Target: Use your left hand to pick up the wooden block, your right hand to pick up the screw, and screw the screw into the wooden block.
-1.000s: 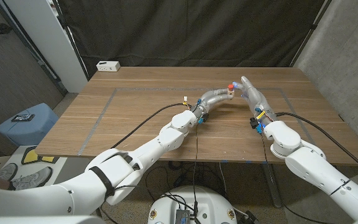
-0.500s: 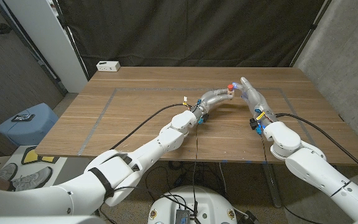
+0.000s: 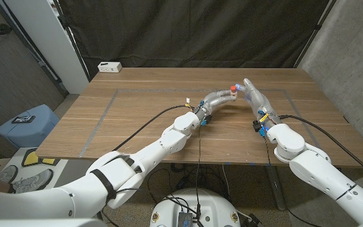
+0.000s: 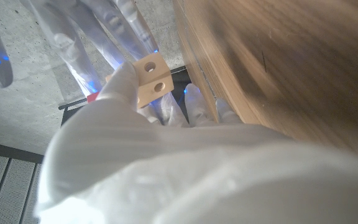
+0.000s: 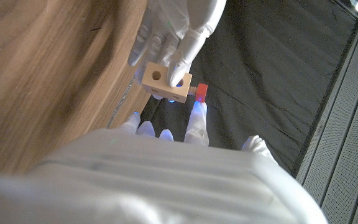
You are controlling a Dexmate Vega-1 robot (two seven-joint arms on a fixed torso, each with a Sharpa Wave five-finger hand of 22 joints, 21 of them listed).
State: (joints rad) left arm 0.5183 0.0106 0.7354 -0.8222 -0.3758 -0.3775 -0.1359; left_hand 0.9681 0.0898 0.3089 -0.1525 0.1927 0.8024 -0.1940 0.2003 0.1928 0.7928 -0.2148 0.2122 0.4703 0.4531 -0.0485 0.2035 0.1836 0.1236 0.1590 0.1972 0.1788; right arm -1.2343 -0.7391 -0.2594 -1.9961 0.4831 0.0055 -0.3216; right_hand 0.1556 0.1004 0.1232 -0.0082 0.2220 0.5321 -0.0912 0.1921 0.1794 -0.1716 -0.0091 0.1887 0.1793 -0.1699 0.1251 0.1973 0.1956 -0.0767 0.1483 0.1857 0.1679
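1. We see the block (image 5: 166, 82) as a small pale wooden cuboid with round holes drilled through it; two holes show on one face in the left wrist view (image 4: 151, 78).
2. The left hand (image 3: 217, 98) holds the block up above the far middle of the desk (image 3: 137, 120), its fingers (image 5: 185, 46) wrapped over the block's faces.
3. In the right wrist view one left finger lies across the block's front, just beside a hole.
4. The screw (image 5: 200, 92) has a red, squarish head; it sticks out of the block's end, with a bit of shaft showing between head and wood.
5. In the head view the red head (image 3: 233, 87) shows between the two hands.
6. The right hand (image 3: 255, 96) reaches toward the screw, and one of its fingers (image 5: 197, 115) comes up just under the red head.
7. The right fingers do not pinch the screw; at most they touch it.
8. A white box (image 3: 109, 66) sits at the desk's far left corner, well apart from the hands.
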